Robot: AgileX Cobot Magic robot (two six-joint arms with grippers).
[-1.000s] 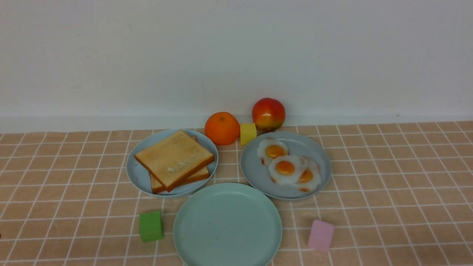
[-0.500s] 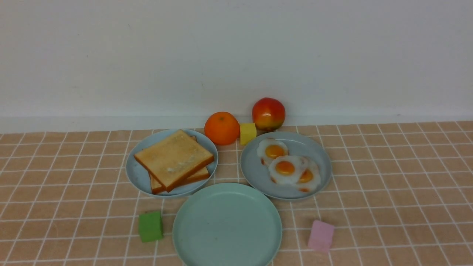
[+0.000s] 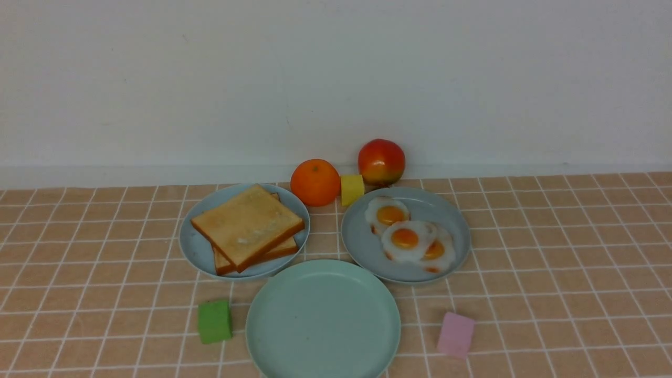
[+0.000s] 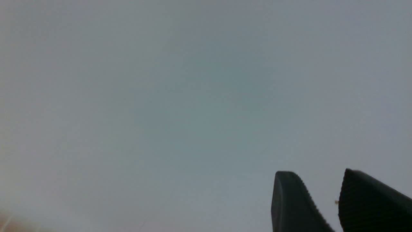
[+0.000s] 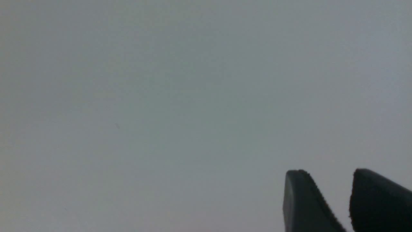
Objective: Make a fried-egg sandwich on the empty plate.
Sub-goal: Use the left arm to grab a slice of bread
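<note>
at each wrist, left pincer (image 4: 318,175) and right pincer (image 5: 331,174) stand apart; plate (image 3: 323,320) bare.

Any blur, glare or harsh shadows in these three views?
Front view: soft even light, faint shadows, no glare on the plate. Left wrist view: mostly grey haze, only the dark left fingers defined. Right wrist view: same, plus right fingers.

Soft, even, bright light in the front view, faint shadows on the worktop (image 3: 551,262), detail slightly hazy, both wrist views a blurred grey wash, left end effector (image 4: 318,174) and right end effector (image 5: 329,172) dark, underlit shapes at lower right
</note>
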